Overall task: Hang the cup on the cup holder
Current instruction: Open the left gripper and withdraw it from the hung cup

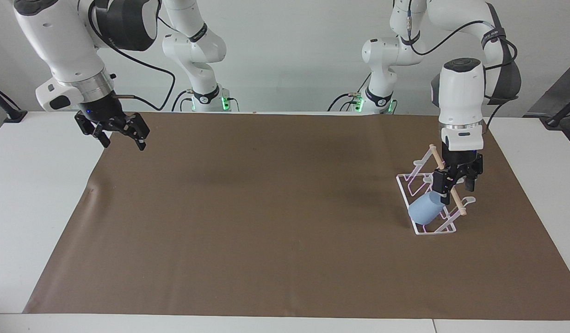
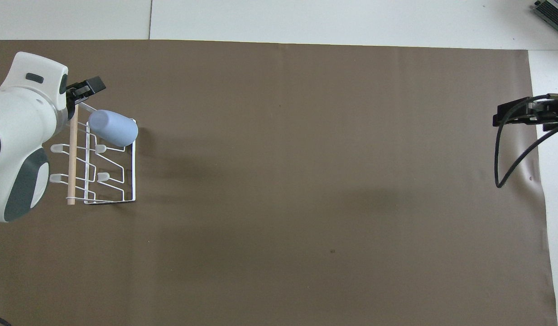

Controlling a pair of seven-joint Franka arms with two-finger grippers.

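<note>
The white wire cup holder (image 1: 421,229) (image 2: 133,172) stands on the brown mat toward the left arm's end of the table, its wooden dowel (image 1: 454,196) (image 2: 72,158) along the top. The light-blue cup (image 1: 424,211) (image 2: 113,128) hangs tilted on a prong at the holder's end farther from the robots. My left gripper (image 1: 457,189) (image 2: 82,88) is open just above the dowel, with nothing held and one fingertip close to the cup's rim. My right gripper (image 1: 122,138) (image 2: 517,115) waits open and empty over the mat's edge at the right arm's end.
The brown mat (image 1: 266,208) (image 2: 306,181) covers most of the white table (image 1: 30,194). A black cable (image 2: 503,154) loops down from the right wrist. A grey device (image 2: 553,11) sits at the table's corner farthest from the robots.
</note>
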